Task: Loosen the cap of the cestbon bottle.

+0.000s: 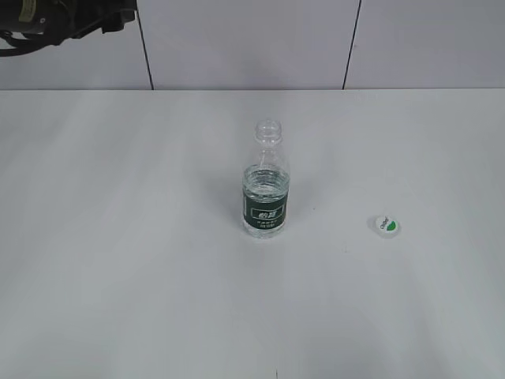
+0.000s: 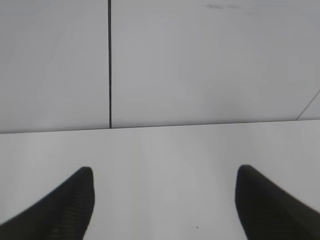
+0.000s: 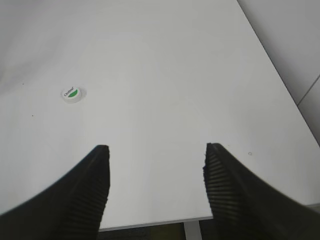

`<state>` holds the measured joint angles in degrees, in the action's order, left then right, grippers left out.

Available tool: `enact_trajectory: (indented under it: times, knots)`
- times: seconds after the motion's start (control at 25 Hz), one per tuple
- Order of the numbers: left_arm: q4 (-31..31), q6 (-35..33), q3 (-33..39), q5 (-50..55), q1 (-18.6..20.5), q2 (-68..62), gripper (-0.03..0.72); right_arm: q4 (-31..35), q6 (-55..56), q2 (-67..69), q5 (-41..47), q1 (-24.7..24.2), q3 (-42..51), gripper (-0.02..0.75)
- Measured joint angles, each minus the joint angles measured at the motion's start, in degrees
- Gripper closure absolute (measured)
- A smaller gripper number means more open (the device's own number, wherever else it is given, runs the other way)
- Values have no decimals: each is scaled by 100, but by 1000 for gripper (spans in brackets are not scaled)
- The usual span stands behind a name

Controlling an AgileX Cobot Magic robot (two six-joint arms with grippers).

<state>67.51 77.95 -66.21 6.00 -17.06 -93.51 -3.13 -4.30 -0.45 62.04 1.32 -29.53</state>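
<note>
The cestbon bottle (image 1: 266,181) stands upright near the middle of the white table, clear, with a dark green label band and an open neck with no cap on it. The cap (image 1: 386,226), white with a green patch, lies flat on the table to the bottle's right; it also shows in the right wrist view (image 3: 72,93) at the left. My left gripper (image 2: 164,175) is open and empty over bare table facing the back wall. My right gripper (image 3: 156,150) is open and empty, well apart from the cap. Only my left gripper shows in the exterior view.
The white table (image 1: 118,260) runs back to a white panelled wall (image 1: 252,39) with dark seams. Part of an arm (image 1: 47,20) shows at the top left corner. The right wrist view shows the table's edge (image 3: 280,75) at the right.
</note>
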Motion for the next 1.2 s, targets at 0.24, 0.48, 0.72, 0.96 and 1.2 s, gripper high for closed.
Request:
enact_trajectory:
  times: [0.24, 0.48, 0.72, 0.96, 1.2]
  knots:
    - [-1900, -2153, 0, 254, 17, 0, 155, 0, 0, 0, 0, 0, 0, 279]
    - [-4904, -5576, 0, 1385, 17, 104, 155, 0, -6, 0, 0, 0, 0, 279]
    - [-6052, -6784, -106, 2951, 317, 474, 155, -6, -6, 0, 0, 0, 0, 279]
    - [-6139, -6874, -160, 4427, 944, 557, 155, -6, -6, 0, 0, 0, 0, 279]
    - [-6497, -7446, -152, 5039, 1777, 969, 155, -6, -6, 0, 0, 0, 0, 279]
